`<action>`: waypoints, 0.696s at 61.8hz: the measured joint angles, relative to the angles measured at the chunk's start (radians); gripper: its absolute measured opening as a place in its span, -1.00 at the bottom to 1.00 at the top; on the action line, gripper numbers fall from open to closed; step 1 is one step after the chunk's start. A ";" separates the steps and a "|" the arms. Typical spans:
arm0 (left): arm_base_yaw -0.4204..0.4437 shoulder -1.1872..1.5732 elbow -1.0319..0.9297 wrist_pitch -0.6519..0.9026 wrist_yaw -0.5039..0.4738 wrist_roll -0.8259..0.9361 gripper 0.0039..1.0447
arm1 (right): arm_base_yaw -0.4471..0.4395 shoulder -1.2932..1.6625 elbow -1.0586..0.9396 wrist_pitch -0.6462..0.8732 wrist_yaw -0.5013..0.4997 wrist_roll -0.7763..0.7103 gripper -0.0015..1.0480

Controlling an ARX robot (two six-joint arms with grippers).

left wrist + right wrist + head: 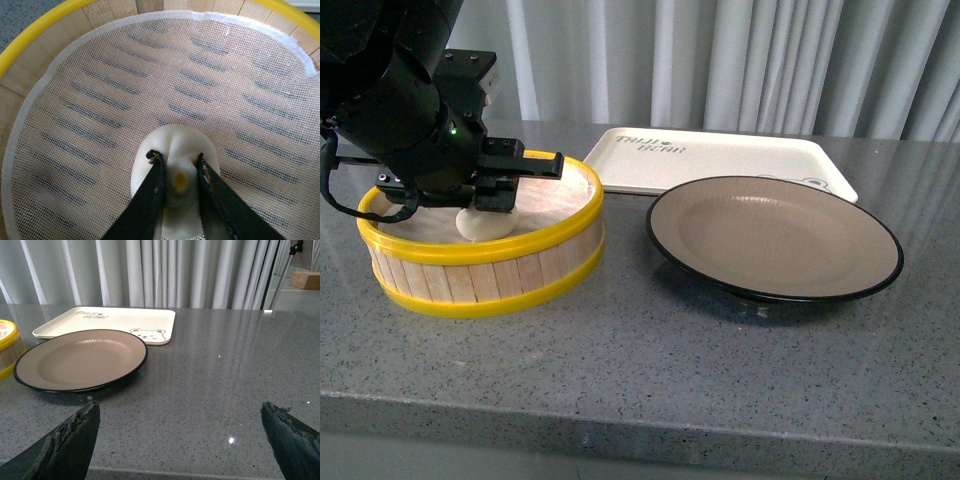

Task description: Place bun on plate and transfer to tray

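Observation:
The white bun (pixel 485 225) lies on the mesh liner inside the yellow-rimmed wooden steamer basket (pixel 490 275) at the left. My left gripper (pixel 492 200) reaches down into the basket and is shut on the bun; in the left wrist view its black fingers (pixel 150 200) pinch the bun's (pixel 175 142) pleated top. The taupe plate (pixel 775 235) with a black rim sits empty at the right. The cream tray (pixel 720 160) with lettering lies behind it. My right gripper (pixel 180 410) is open over bare counter, well short of the plate (pixel 82 357) and the tray (pixel 110 322).
The grey speckled counter (pixel 650 350) runs to a front edge near me. Pale curtains hang behind the table. The steamer basket's rim also shows at the edge of the right wrist view (pixel 7 347).

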 joint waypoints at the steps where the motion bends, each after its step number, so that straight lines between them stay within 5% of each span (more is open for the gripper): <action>1: -0.001 -0.003 0.000 0.000 -0.001 0.001 -0.71 | 0.000 0.000 0.000 0.000 0.000 0.000 0.84; 8: -0.008 -0.030 0.002 0.002 -0.002 0.011 -0.93 | 0.000 0.000 0.000 0.000 0.000 0.000 0.84; 24: -0.069 -0.110 0.030 0.016 -0.006 0.078 -0.93 | 0.000 0.000 0.000 0.000 0.000 0.000 0.84; 43: -0.316 -0.104 0.116 -0.023 -0.009 0.128 -0.93 | 0.000 0.000 0.000 0.000 0.000 0.000 0.84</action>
